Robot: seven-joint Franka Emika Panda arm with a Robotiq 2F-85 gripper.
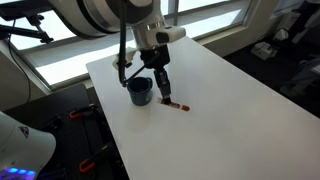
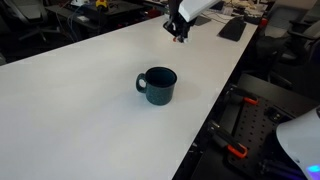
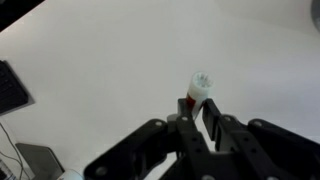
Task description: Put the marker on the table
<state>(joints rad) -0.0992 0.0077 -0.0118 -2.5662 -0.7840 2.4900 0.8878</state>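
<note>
Gripper (image 1: 163, 93) closed on the marker (image 1: 176, 104), well above the table (image 1: 225, 115), some way from the cup (image 1: 140, 91).
Wrist view: both fingers pinch the marker (image 3: 199, 88) near one end, jaws narrow, and a whitish tip pokes out past the gripper (image 3: 200, 118) over bare white tabletop. In an exterior view the marker is up in the air and only looks to be on the side of the cup away from the window, dark body with a reddish end farthest from the cup. In an exterior view the gripper (image 2: 179, 33) is beyond the cup (image 2: 158, 86), well apart, with a red bit under the fingers.
</note>
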